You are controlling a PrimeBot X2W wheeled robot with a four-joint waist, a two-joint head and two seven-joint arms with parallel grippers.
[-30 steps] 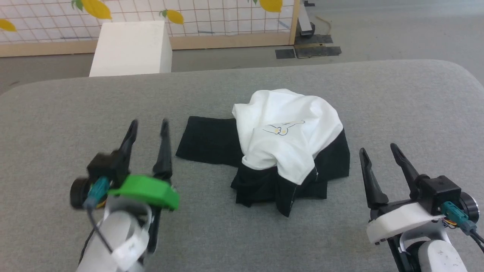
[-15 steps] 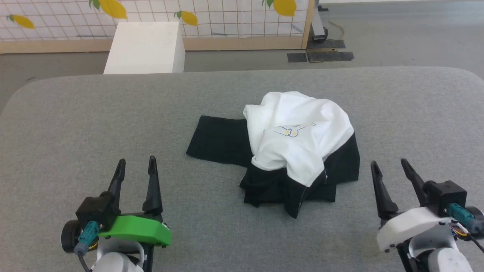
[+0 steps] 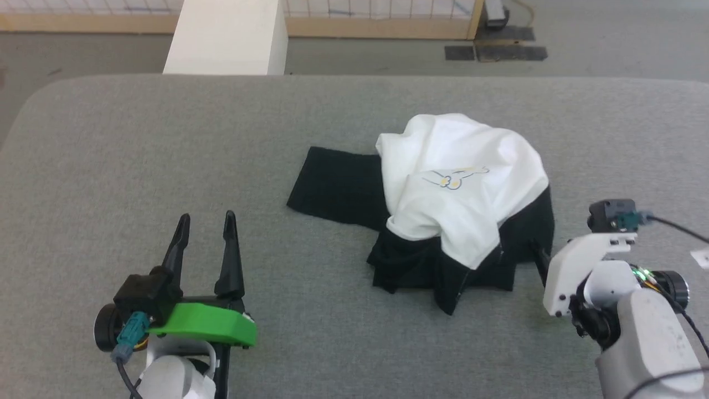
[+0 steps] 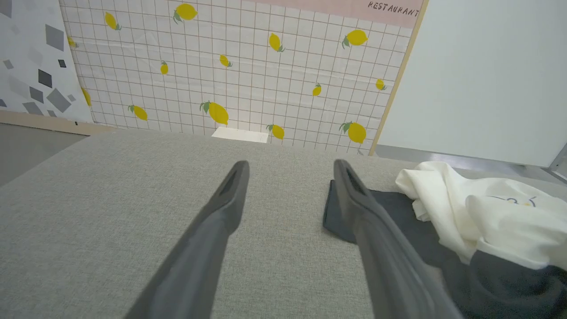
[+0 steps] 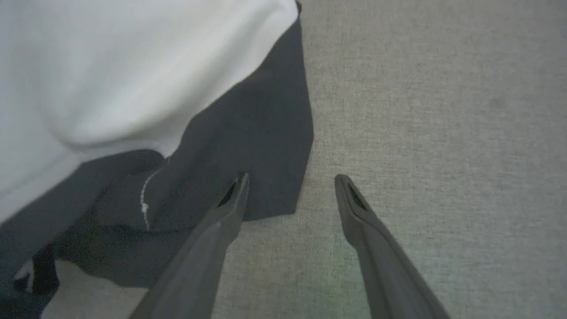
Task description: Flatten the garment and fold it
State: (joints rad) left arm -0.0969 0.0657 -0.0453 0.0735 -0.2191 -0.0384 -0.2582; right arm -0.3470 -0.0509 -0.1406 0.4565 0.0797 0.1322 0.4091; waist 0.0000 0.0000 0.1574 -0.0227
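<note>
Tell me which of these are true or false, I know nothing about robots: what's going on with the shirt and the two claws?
1. The T-shirt lies in a crumpled heap on the grey surface. True.
2. The left gripper is clutching the T-shirt. False: its jaws are open and empty, and it sits apart from the shirt.
3. The right gripper is open, with one fingertip at the shirt's black corner. True.
4. The T-shirt is plain white all over. False: it has black parts and a small graphic on the white.
</note>
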